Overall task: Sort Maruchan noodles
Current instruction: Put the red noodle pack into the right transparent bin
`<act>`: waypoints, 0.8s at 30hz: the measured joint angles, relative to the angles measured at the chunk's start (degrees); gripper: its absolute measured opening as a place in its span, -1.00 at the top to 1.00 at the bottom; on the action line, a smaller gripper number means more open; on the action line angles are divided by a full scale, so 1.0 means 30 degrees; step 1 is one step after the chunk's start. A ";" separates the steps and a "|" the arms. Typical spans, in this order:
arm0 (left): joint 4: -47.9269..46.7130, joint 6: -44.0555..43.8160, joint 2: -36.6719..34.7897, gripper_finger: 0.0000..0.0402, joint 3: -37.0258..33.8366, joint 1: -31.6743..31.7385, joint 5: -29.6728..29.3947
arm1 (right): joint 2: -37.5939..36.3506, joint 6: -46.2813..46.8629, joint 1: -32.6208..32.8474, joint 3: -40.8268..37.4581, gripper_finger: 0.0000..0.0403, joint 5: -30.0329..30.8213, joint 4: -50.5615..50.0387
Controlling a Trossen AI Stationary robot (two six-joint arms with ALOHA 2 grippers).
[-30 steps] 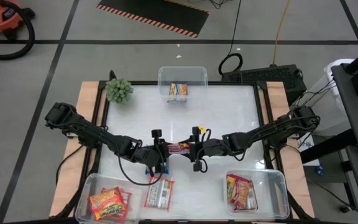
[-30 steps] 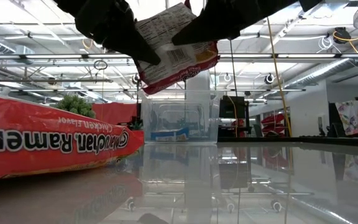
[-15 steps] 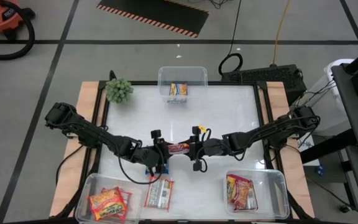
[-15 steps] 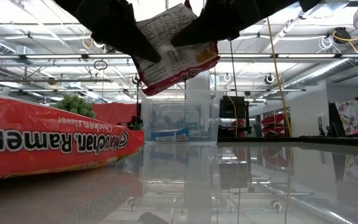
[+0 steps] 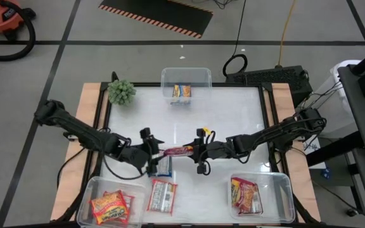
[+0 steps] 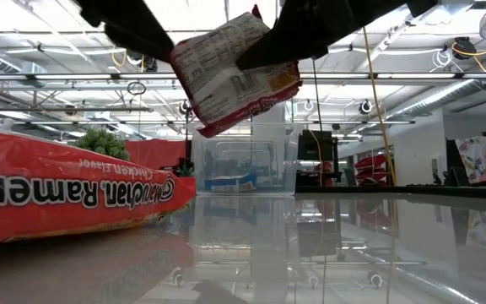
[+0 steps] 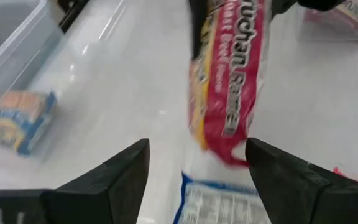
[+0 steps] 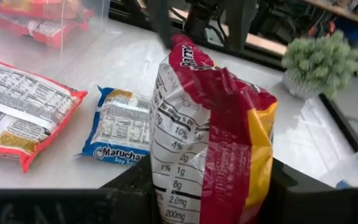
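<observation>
A red-and-white noodle packet (image 5: 177, 151) hangs in the air over the table's middle, standing on edge. My right gripper (image 5: 195, 151) is shut on it. My left gripper (image 5: 152, 152) is open just left of the packet, which stands a little ahead of its spread fingers (image 7: 129, 168) in the left wrist view. A blue-and-white packet (image 5: 162, 166) lies flat on the table below the left gripper. Another red-and-white packet (image 5: 162, 195) lies flat by the near edge. My right gripper pinches the red packet between its two fingers at the end facing the table's right (image 8: 191, 186). The fingers come in level from the table's right. The packet is lifted clear of the table and stands on edge, its free end (image 6: 192, 76) pointing toward the left gripper.
The near-left clear tub (image 5: 90, 190) holds orange packets. Red packets fill the near-right tub (image 5: 284, 183), and the far tub (image 5: 170, 75) has a blue one. A green plant (image 5: 121, 92) sits at the far left corner. Bare table shows between the arms and the far tub.
My left gripper has let go of the red packet and drawn back toward the table's left, its arm swinging outward. The packet has stayed lifted in my right gripper, which has kept still. The blue packet on the table now shows more fully.
</observation>
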 joint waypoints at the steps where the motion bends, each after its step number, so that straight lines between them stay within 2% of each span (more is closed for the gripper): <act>1: -0.0504 -0.0508 -0.0298 -0.34 0.0000 -0.0038 0.0000 | 0.0000 0.0257 0.0000 0.0000 0.28 0.0000 -0.0131; 5: -0.3108 -0.1651 -0.1536 -0.34 0.0000 -0.0036 -0.0091 | -0.0139 0.1324 0.0194 0.0000 0.28 -0.0051 -0.0846; 9: -0.5167 -0.3153 -0.2339 -0.34 -0.0265 -0.0182 -0.1368 | -0.0670 0.2456 0.0607 0.0000 0.28 -0.0029 -0.1120; 17: -0.4199 -0.3493 -0.3181 -0.34 -0.1683 -0.0197 -0.1865 | -0.2291 0.5416 0.1907 0.0015 0.29 -0.0061 -0.1792; 24: -0.3834 -0.3846 -0.3163 -0.34 -0.1692 -0.0204 -0.1456 | -0.3578 1.0432 0.3922 0.0146 0.29 -0.0153 -0.4056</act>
